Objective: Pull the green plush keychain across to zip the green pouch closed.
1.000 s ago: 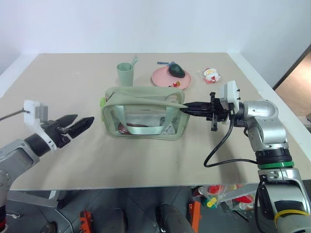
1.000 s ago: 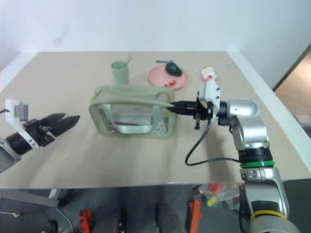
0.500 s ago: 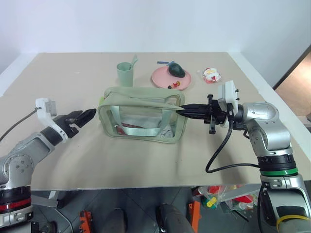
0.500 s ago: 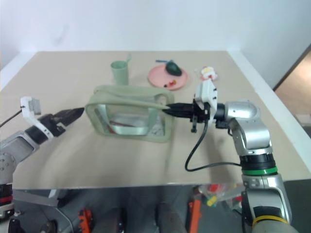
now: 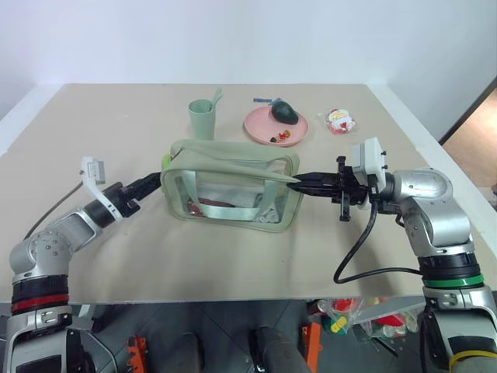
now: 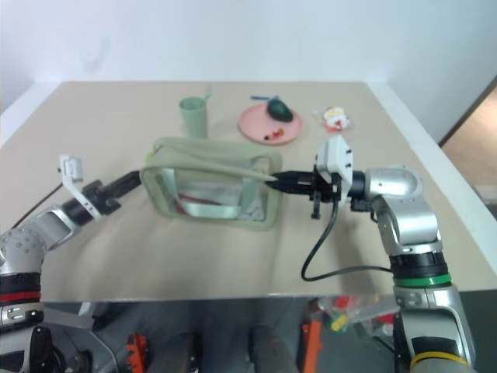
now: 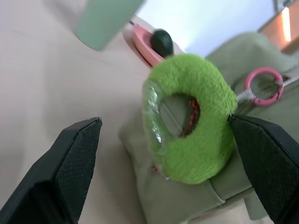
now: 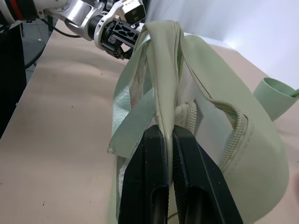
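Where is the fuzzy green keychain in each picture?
Left eye: the keychain sits at the pouch's left end.
Right eye: too small to tell.
Left wrist: big, in the middle, against the pouch.
Right wrist: I cannot make it out.
Shared landmark: the pouch.

L gripper (image 5: 147, 185) moved in from far left to the green pouch's (image 5: 233, 190) end, fingers now flanking green plush keychain (image 7: 189, 119).
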You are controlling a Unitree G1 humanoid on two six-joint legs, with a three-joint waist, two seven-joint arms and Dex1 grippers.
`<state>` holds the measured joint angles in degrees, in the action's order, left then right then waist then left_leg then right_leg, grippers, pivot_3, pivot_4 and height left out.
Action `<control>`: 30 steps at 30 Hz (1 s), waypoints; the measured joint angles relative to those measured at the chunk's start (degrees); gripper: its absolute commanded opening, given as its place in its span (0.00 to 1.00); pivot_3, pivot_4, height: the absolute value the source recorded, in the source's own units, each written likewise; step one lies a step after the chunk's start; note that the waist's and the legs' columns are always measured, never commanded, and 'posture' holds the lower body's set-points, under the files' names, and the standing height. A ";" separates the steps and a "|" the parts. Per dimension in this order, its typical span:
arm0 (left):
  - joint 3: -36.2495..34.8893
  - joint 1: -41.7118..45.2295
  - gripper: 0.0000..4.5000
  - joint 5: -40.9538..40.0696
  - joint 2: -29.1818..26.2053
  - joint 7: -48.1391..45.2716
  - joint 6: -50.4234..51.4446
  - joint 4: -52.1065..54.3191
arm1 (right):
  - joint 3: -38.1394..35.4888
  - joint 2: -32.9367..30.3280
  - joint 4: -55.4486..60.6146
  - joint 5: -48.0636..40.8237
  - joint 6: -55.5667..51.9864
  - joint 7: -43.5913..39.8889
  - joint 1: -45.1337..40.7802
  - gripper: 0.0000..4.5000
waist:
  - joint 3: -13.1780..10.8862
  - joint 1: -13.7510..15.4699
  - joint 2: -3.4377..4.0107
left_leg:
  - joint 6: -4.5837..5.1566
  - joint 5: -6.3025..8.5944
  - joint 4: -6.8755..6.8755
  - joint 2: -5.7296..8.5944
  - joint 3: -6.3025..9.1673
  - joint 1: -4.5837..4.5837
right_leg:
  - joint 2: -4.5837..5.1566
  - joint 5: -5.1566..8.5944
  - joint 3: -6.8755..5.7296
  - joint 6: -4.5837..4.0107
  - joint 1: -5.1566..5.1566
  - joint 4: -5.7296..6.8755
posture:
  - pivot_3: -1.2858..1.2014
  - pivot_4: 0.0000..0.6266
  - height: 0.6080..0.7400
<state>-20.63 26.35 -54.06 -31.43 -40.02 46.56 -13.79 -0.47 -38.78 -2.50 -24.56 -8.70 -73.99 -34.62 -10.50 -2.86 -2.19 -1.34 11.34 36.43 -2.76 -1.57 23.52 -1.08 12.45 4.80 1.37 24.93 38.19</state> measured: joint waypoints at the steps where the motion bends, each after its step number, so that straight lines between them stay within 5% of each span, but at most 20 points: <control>1: -0.03 0.25 1.00 -0.03 0.32 -0.36 0.18 -0.51 | -0.01 -0.09 0.00 0.00 0.06 0.00 0.22 0.00 | 0.00 0.01 0.00 | 0.00 0.00 0.00 0.00 0.00 0.01 | 0.00 0.00 0.00 0.00 0.01 0.00 | 0.52 0.24 1.00; 4: -0.48 1.28 1.00 -0.69 1.80 -1.17 1.38 -2.24 | -0.04 -0.40 0.03 -0.01 0.34 0.02 0.93 0.00 | 0.00 0.03 0.00 | 0.00 0.00 0.01 0.01 0.01 0.01 | 0.00 -0.01 0.00 0.01 0.00 0.00 | 0.52 0.24 1.00; 18: -6.41 3.40 0.01 -7.34 5.50 -0.67 6.43 -1.65 | -0.01 -0.96 -0.01 0.11 1.21 -0.70 1.04 0.00 | 0.00 0.06 -0.01 | 0.00 0.00 0.07 0.03 0.04 0.05 | 0.02 -0.05 0.00 0.08 -0.02 0.00 | 0.52 0.24 1.00; 30: -4.76 9.46 0.01 -13.26 1.78 5.99 9.96 17.70 | -0.01 -1.81 -1.00 0.17 2.20 -1.09 1.11 0.00 | -0.01 0.12 -0.04 | -0.03 -0.02 0.15 0.09 0.06 0.09 | 0.06 -0.08 0.00 0.13 -0.05 -0.01 | 0.52 0.24 1.00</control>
<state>-25.40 35.81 -67.32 -29.65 -34.03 56.52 3.91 -0.47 -40.59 -3.50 -24.39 -6.50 -75.08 -33.50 -10.51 -2.74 -2.23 -1.37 11.32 36.58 -2.67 -1.51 23.61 -1.02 12.37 4.80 1.51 24.88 38.17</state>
